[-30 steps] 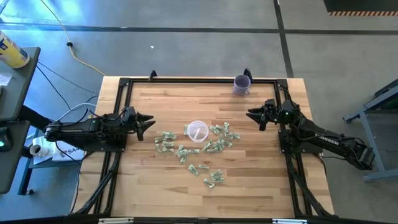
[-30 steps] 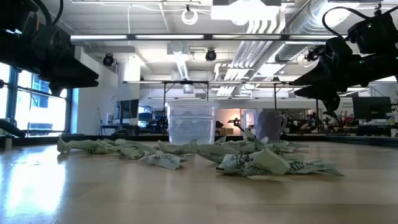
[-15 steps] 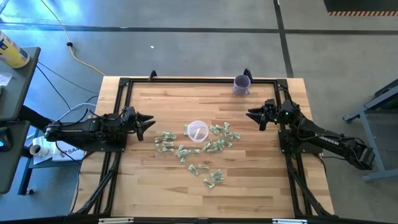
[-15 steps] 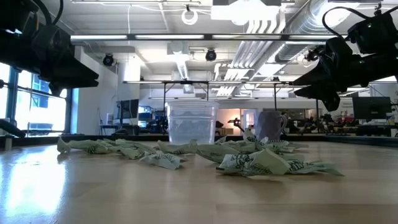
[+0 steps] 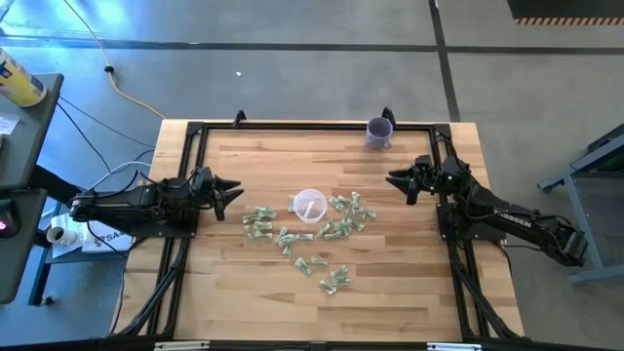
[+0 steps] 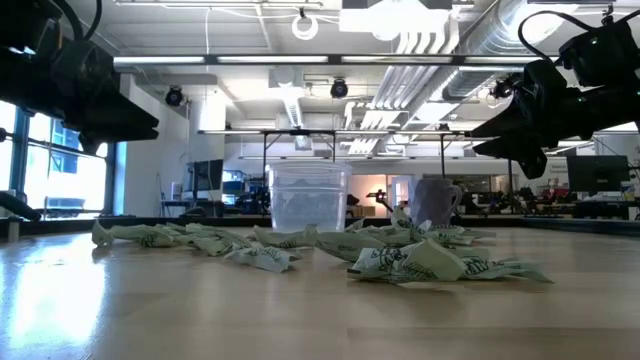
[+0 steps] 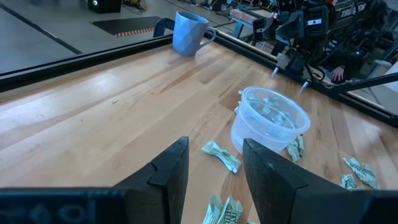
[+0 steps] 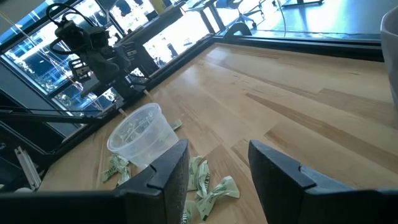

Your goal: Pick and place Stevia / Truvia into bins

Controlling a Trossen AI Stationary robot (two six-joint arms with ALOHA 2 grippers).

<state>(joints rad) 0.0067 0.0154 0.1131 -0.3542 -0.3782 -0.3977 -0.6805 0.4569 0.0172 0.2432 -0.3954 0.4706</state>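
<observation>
Table (image 5: 244, 156): pale wood planks, dark metal rail around the edges.

One round cup (image 5: 309, 206), translucent whitish plastic, low and wide-mouthed, stands upright near the table's middle. The left wrist view shows green-and-white paper inside the cup (image 7: 269, 125); how many pieces cannot be made out.

Stevia packets (image 5: 285, 237): small flat paper rectangles, green and white, most crumpled or twisted at the ends. They lie loose on the wood in a scatter to the left of, right of and nearer than the cup, some touching its base. More than a dozen; overlaps prevent an exact count. In the low view the packets (image 6: 420, 263) form a low rumpled line in front of the cup (image 6: 308, 202).

One purple mug (image 5: 379, 132) with a handle stands at the far edge, well apart from the scatter; in the low view it is dim and partly behind packets.

Left gripper (image 5: 234, 189): above the left side of the table, clear of the packets, fingers spread, nothing between them.

Right gripper (image 5: 394, 178): above the right side, fingers spread, empty. In the low view both arms are cut off by the frame.
</observation>
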